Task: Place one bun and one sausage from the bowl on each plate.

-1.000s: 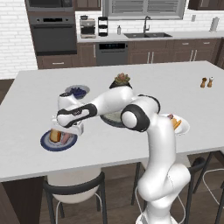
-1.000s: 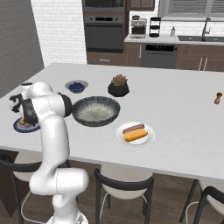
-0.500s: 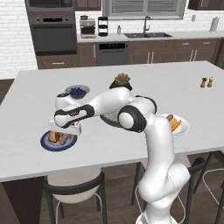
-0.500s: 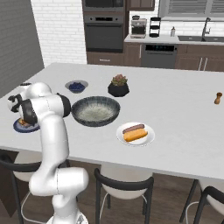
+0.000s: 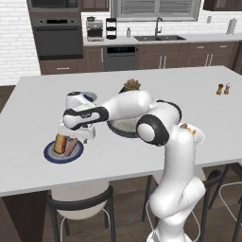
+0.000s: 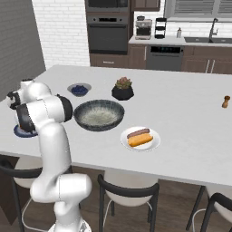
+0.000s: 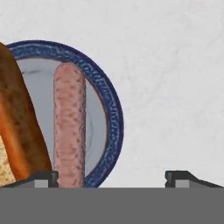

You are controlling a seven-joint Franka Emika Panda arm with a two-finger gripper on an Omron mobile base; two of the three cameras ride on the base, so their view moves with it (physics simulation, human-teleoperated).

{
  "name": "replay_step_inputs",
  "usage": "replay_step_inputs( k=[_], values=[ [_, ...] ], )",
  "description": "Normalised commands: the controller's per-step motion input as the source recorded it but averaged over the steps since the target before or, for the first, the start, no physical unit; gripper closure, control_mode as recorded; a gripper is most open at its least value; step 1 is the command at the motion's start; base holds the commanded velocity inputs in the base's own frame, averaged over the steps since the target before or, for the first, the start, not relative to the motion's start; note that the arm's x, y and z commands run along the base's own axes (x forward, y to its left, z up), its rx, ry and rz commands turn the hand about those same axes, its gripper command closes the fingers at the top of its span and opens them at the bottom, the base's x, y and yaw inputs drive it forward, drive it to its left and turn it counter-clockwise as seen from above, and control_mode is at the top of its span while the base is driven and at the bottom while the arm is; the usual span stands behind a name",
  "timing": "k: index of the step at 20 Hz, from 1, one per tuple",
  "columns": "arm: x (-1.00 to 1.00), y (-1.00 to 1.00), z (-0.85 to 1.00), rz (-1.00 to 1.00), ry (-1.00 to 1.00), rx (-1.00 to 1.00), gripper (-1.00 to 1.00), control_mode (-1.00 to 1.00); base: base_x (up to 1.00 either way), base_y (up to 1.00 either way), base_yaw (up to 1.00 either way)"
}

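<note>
I am holding the hand [image 7: 111, 177] just above the round dark blue plate with a greyish centre [image 7: 103, 109], its fingers spread wide and gripping nothing. A pink sausage [image 7: 69, 127] and a golden-brown bun [image 7: 17, 131] are lying side by side on that plate. The wide dark grey-blue speckled bowl [image 6: 99, 115] is sitting on the pale worktop [image 6: 181, 113] between that plate and the plain white plate [image 6: 140, 138], which is carrying its own bun and sausage.

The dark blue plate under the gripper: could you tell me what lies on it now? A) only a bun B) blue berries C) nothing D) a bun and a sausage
D: on the dark blue plate a bun lies beside a sausage.
</note>
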Motion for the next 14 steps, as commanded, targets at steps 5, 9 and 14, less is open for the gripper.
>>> replay_step_inputs(
  k=[5, 9, 14],
  values=[
    [-0.65, -0.81, 0.37, 0.0, -0.09, 0.13, -1.0, -1.0, 0.0, 0.0, 0.0],
    [-0.82, -0.8, 0.22, 0.0, -0.05, 0.17, -1.0, -1.0, 0.0, 0.0, 0.0],
    [-0.97, -0.73, 0.15, 0.0, -0.1, 0.18, -1.0, -1.0, 0.0, 0.0, 0.0]
  ],
)
